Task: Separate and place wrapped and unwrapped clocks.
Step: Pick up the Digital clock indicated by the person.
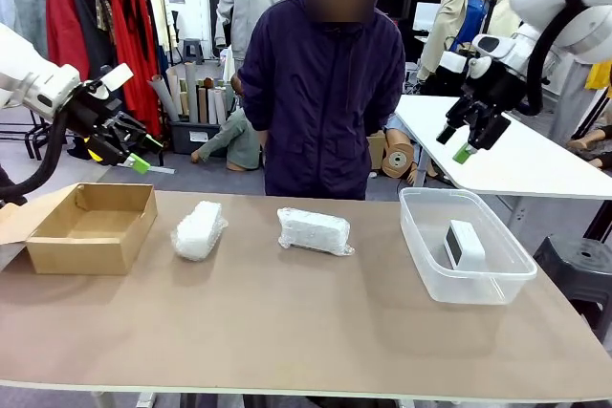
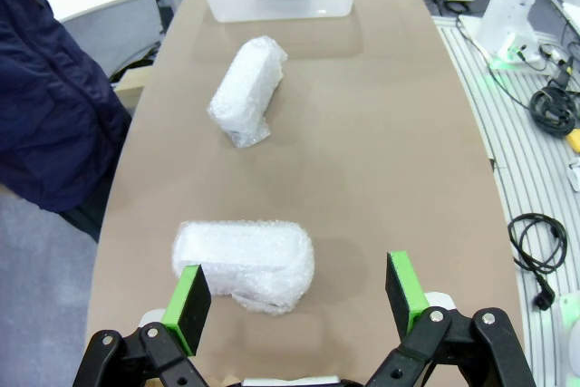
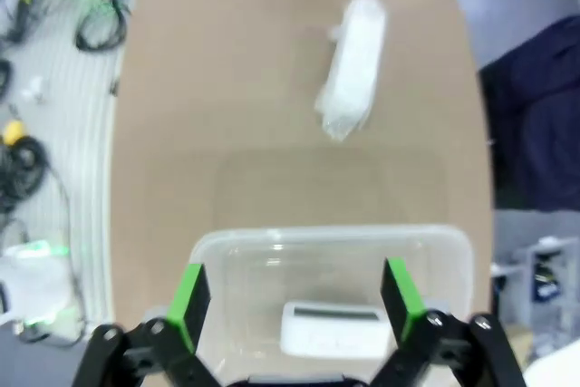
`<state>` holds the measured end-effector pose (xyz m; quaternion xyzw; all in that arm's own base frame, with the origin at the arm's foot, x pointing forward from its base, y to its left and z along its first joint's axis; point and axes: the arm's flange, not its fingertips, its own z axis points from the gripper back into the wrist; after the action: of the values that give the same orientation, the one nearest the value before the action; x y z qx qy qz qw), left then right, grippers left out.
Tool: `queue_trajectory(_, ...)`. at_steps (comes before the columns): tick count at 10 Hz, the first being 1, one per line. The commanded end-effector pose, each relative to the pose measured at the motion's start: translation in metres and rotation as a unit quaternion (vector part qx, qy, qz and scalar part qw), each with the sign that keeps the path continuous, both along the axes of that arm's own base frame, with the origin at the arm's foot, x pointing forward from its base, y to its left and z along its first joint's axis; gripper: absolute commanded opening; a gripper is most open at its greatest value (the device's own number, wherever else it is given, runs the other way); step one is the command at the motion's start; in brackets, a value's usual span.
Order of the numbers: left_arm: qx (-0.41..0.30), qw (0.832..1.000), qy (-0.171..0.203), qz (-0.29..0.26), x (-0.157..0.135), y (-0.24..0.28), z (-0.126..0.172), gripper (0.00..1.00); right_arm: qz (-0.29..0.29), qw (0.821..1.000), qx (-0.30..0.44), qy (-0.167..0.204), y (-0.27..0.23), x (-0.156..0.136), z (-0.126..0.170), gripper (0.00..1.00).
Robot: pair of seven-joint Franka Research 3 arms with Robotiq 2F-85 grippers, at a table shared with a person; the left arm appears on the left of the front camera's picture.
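Since the bare clock (image 1: 465, 244) already sits inside the clear tub (image 1: 417, 226) at the right end of the table (image 1: 287, 332), you can read that tub as the home for unwrapped pieces. That part of the sort looks done.

The two bubble-wrapped clocks lie out on the bare tabletop between tub and cardboard box (image 1: 91, 226), apart from each other and touching neither container. The left wrapped clock (image 1: 199, 230) is just beside the box, and the right wrapped clock (image 1: 314, 230) is nearer the middle. The open, empty box at the left end is probably meant for them, so both have yet to go in.

Your left gripper (image 1: 132, 152) hangs in the air above the box's far side with its jaws spread wide and nothing between them. In its wrist view the green pads (image 2: 192, 301) frame the left wrapped clock below without touching it, which suits an approach on that one.

Your right gripper (image 1: 455, 143) is raised well above the tub, fingers equally wide apart and empty, looking down at a slant on the bare clock.

A person (image 1: 320, 93) stands at the far edge, not reaching in.
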<state>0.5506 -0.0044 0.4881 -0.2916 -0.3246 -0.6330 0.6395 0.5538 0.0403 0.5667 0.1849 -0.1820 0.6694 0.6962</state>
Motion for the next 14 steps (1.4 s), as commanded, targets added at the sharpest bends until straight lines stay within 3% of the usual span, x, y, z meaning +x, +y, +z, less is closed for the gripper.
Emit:
queue_trajectory(1, -0.002, 1.000, -0.001, -0.001, 0.000, -0.001, 0.001, 1.00, 0.022, 0.997, 0.074, -0.015, -0.009, 0.010, 0.001, 1.00)
queue_trajectory(8, -0.002, 1.000, -0.001, -0.001, 0.000, -0.001, 0.001, 1.00, -0.004, 0.983, 0.182, -0.019, -0.048, 0.028, -0.001, 1.00)
queue_trajectory(9, -0.002, 1.000, -0.001, -0.001, 0.000, -0.001, 0.001, 1.00, -0.060, 0.978, 0.200, -0.025, -0.055, 0.029, -0.003, 1.00)
queue_trajectory(10, -0.002, 1.000, -0.001, -0.001, 0.000, -0.001, 0.001, 1.00, -0.015, 0.987, 0.162, -0.012, -0.043, 0.022, -0.005, 1.00)
queue_trajectory(14, -0.002, 1.000, -0.001, -0.001, 0.000, -0.001, 0.001, 1.00, -0.015, 0.987, 0.162, -0.012, -0.043, 0.022, -0.005, 1.00)
